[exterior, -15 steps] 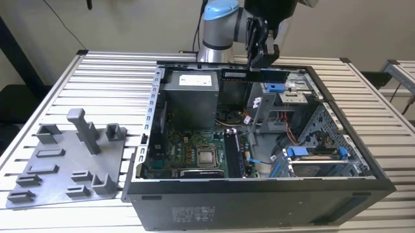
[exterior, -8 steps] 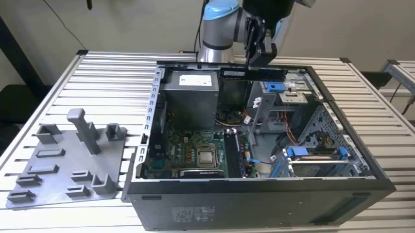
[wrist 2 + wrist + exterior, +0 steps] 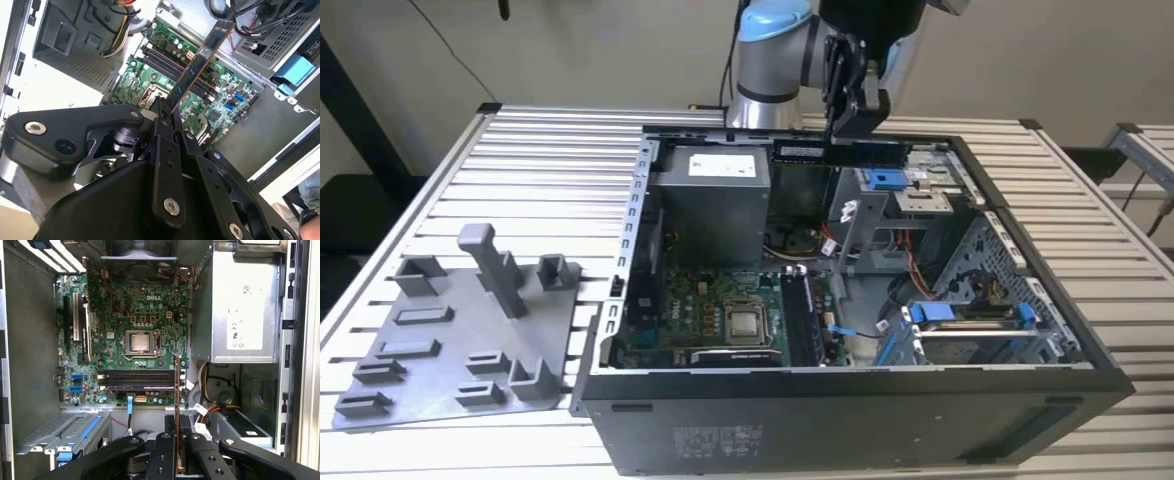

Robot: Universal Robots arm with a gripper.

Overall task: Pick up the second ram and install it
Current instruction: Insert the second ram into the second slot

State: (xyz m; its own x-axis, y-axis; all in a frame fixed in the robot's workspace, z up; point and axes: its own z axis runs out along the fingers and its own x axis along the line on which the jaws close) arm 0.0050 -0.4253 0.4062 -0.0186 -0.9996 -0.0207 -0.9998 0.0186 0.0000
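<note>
My gripper (image 3: 853, 132) hangs over the far side of the open computer case (image 3: 854, 400), shut on the second ram (image 3: 841, 152), a long dark stick held level above the case. In the second wrist view the ram (image 3: 202, 60) sticks out from between the black fingers (image 3: 161, 117) towards the green motherboard (image 3: 225, 95). Seen edge-on in the first wrist view, the ram (image 3: 177, 400) lies over the end of the dark memory slots (image 3: 137, 380), well above them.
A grey tray (image 3: 440, 350) with an upright post (image 3: 494, 268) lies at the exterior view's left of the case. Inside the case are the power supply (image 3: 710, 205), the processor socket (image 3: 747, 323), loose cables (image 3: 205, 410) and a blue-tabbed drive cage (image 3: 967, 318).
</note>
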